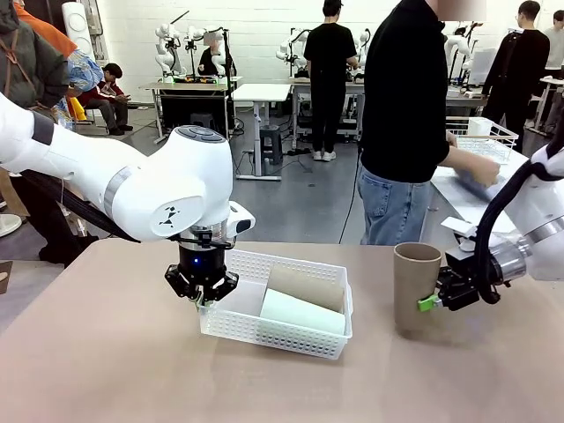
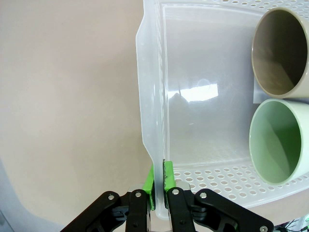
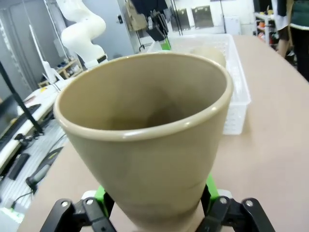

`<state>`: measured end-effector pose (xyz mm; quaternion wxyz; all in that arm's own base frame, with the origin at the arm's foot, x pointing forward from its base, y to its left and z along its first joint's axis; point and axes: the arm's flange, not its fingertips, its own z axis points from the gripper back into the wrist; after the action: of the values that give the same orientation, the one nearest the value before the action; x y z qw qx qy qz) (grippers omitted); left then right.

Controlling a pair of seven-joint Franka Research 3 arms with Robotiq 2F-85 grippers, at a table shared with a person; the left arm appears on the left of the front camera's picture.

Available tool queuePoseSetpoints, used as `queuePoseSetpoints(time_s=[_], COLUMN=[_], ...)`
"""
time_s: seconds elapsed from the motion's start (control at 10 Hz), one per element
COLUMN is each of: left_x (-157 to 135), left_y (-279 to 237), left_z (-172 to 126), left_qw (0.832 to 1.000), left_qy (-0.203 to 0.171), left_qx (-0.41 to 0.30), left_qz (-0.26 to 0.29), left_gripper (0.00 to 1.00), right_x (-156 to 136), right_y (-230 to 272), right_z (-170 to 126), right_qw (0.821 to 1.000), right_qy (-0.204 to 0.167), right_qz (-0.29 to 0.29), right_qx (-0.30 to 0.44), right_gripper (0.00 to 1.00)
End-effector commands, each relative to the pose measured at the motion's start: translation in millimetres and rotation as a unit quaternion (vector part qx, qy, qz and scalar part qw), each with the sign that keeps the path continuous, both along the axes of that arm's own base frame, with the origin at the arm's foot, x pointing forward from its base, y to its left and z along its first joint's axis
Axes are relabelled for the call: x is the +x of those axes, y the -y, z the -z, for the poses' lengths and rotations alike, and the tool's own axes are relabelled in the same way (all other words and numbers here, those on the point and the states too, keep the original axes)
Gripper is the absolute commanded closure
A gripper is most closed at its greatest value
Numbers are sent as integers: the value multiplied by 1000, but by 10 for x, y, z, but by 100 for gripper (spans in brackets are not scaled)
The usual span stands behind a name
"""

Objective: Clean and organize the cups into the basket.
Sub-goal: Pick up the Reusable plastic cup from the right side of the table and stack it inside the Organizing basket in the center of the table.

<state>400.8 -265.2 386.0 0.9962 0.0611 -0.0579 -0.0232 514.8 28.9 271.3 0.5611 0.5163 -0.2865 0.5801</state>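
The white perforated basket point(image 1: 275, 334) sits mid-table. My left gripper point(image 1: 202, 297) is shut on its left rim, and the left wrist view shows the green pads point(image 2: 167, 176) pinching the thin wall point(image 2: 153, 96). Two cups lie on their sides inside, a tan one point(image 1: 306, 285) point(image 2: 279, 50) and a mint green one point(image 1: 302, 312) point(image 2: 280, 140). Another tan cup point(image 1: 415, 288) point(image 3: 145, 125) stands upright on the table to the basket's right. My right gripper point(image 1: 434, 302) point(image 3: 154, 198) is closed around its lower part, a pad against each side.
A person in a black top point(image 1: 407, 106) stands beyond the table's far edge, hands at a neighbouring table holding a white wire basket point(image 1: 486, 137). Bare tabletop point(image 1: 115, 370) lies in front and to the left of the basket.
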Motion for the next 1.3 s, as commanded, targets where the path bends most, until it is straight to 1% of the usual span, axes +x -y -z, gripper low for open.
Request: queuePoseSetpoints(time_s=[0.0,0.1,0.3,0.4,0.5,0.6,0.7,1.2], left_x=[1,1,1,1,1,1,1,1], left_y=[-20,-20,-20,-20,-20,-20,-20,-20], left_z=[-12,-12,-12,-12,-12,-12,-12,-12], left_qw=[1000,1000,1000,1000,1000,1000,1000,1000], left_qy=[5,5,5,5,5,5,5,5], left_qx=[3,3,3,3,3,3,3,3], left_qz=[2,2,2,2,2,2,2,2], left_gripper=[100,100,100,100,100,100,100,100], right_x=[-494,-743,-1262,-1409,-1488,-1534,-1417,-1417], right_y=[31,40,-18,-47,-60,-64,1,1], right_z=[-605,-930,-1526,-1712,-1830,-1846,-1774,-1774], right_qw=[999,998,996,995,994,994,997,997], right_qy=[-20,-15,4,8,16,21,20,20], right_qz=[29,58,84,95,104,104,80,80], right_qx=[-10,-20,-8,-4,3,3,-9,-9], right_gripper=[100,100,100,100,100,100,100,100])
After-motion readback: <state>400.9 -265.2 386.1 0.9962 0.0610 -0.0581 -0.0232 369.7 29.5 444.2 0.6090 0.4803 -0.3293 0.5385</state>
